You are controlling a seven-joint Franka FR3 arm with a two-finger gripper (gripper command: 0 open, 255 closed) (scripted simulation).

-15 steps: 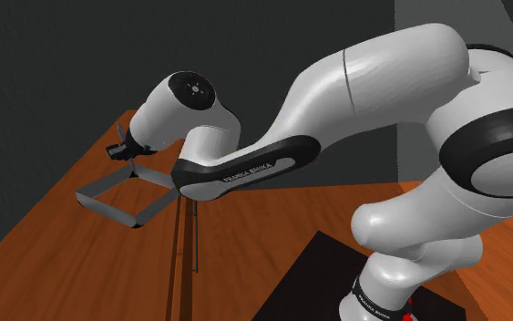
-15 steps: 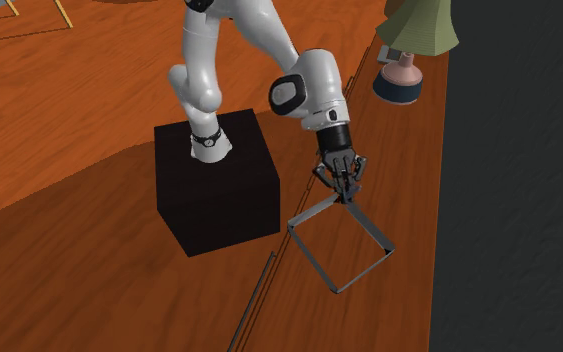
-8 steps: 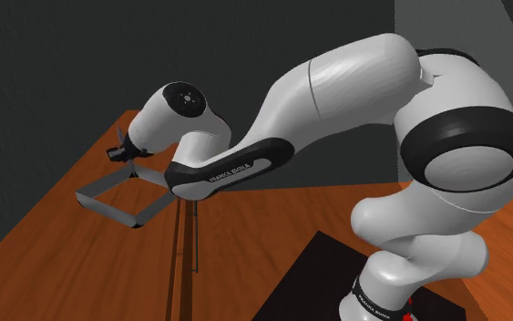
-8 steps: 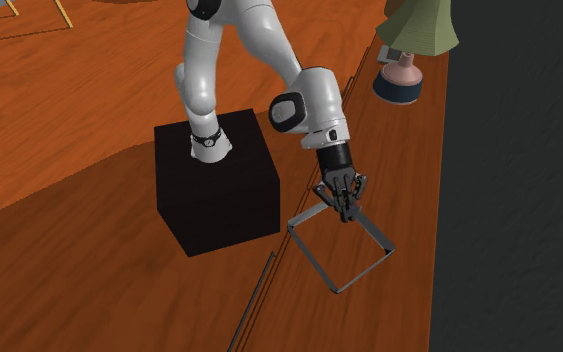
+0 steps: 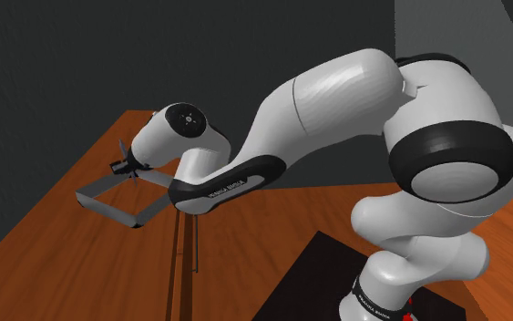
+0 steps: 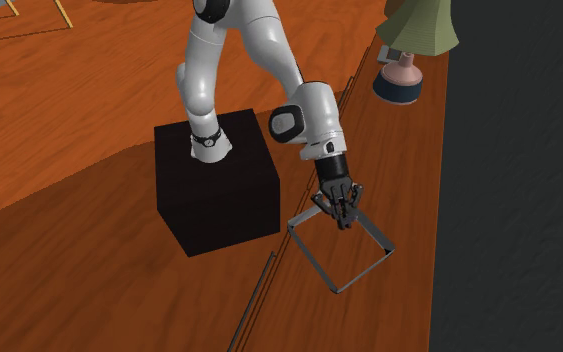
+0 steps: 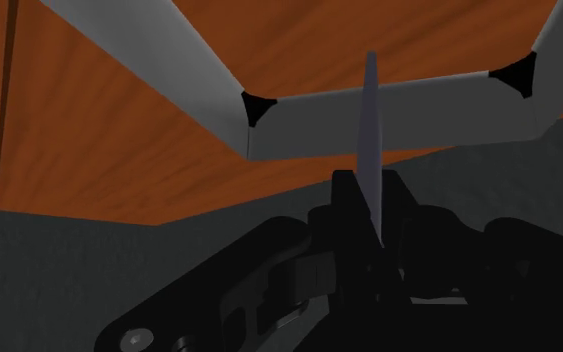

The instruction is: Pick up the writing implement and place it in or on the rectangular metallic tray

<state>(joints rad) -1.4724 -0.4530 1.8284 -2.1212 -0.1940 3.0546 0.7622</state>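
Observation:
A thin grey pen (image 7: 371,130) stands clasped between my black fingers and juts out past the fingertips. My gripper (image 7: 370,203) is shut on it. The rectangular grey tray (image 5: 108,212) lies on the wooden surface near the dark wall. In the second exterior view my gripper (image 6: 343,214) hangs just above the tray's (image 6: 309,255) edge. In the shoulder view the gripper (image 5: 125,167) is over the tray's far side. Through the wrist camera, a tray wall (image 7: 299,125) and two of its corners lie right below the pen.
My black stand (image 6: 214,190) is beside the tray. A lamp-like thing with a green shade (image 6: 415,35) stands farther along the dark wall (image 6: 519,180). A narrow groove (image 5: 193,239) runs along the wood by the tray.
The gripper has come down and moved a little toward the tray with the pen still in it. The arm's upper links have swung lower.

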